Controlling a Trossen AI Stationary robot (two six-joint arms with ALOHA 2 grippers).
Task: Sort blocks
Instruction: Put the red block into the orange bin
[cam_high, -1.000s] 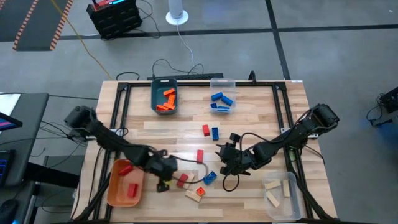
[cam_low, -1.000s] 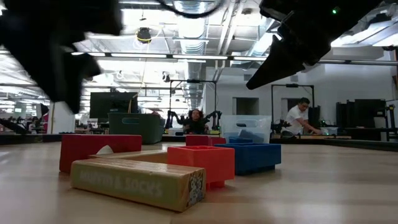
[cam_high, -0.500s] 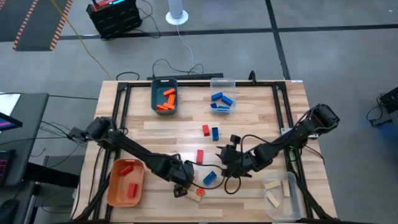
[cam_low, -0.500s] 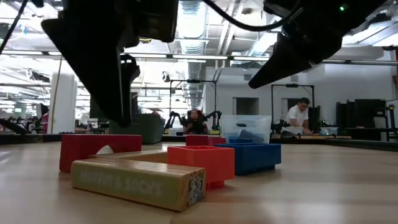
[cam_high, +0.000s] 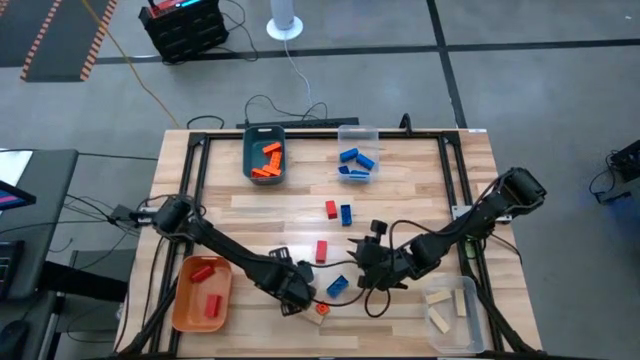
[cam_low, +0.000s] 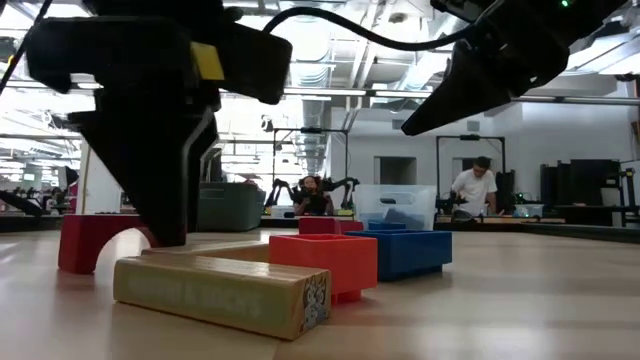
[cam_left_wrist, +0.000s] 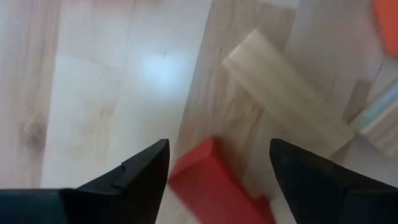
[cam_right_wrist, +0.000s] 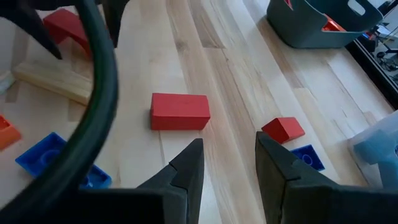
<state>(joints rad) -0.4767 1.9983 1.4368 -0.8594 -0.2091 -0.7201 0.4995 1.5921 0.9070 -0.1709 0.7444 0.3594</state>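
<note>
My left gripper (cam_left_wrist: 217, 149) (cam_high: 297, 300) points down at the near middle of the table, open, one finger on either side of a red arch block (cam_left_wrist: 205, 183) (cam_low: 95, 240). Beside it lie a pale wood block (cam_left_wrist: 286, 93) (cam_low: 220, 290), an orange block (cam_high: 322, 310) and a blue block (cam_high: 337, 286). My right gripper (cam_right_wrist: 230, 158) (cam_high: 358, 262) hovers open to the right of that group with nothing between its fingers. It faces a red block (cam_right_wrist: 180, 112) (cam_high: 322, 250) lying flat on the table. My left gripper comes from above, pointing down, its open fingers standing on either side of one end of the red arch block (cam_left_wrist: 186, 174). The block rests on the table. Whether a finger touches it I cannot tell.
A teal bin (cam_high: 250, 160) with orange blocks and a clear bin (cam_high: 357, 132) with blue blocks stand at the far edge. An orange bin (cam_high: 185, 300) with red blocks is near left, and a clear bin (cam_high: 465, 325) with wood blocks near right. A red block (cam_high: 330, 209) and a blue block (cam_high: 346, 213) lie mid-table.
My left gripper has gone from beside the orange bin toward the table's right and near edge, has sunk, and has tipped more steeply downward over the block group. The red arch block has shifted a little toward the table's left.
</note>
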